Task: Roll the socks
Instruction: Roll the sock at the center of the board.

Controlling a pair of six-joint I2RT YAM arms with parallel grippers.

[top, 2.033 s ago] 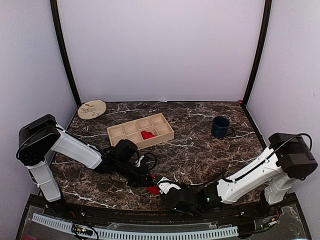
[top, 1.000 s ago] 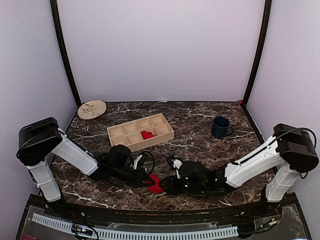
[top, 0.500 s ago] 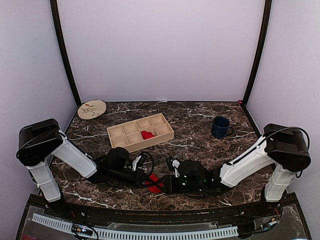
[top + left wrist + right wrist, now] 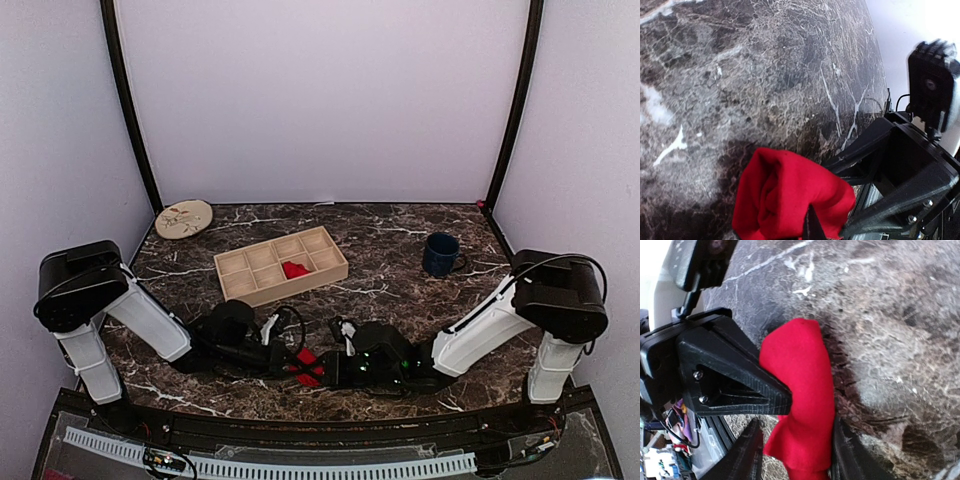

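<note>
Centrally, wooden tray [image 4: 281,262] holds one red sock [image 4: 294,269]. Left gripper [image 4: 296,362] clamped on second red sock [image 4: 802,390]; right gripper [image 4: 792,452] half-open, fingers straddling it.

A dark marble bench [image 4: 390,290] veined in white carries a navy mug [image 4: 440,254] at two o'clock, its handle turned right. A pale wooden compartment tray [image 4: 281,262] sits angled near centre, well apart from the mug. At ten o'clock, a round patterned plate [image 4: 184,218] lies beside the lavender wall [image 4: 320,100].
</note>
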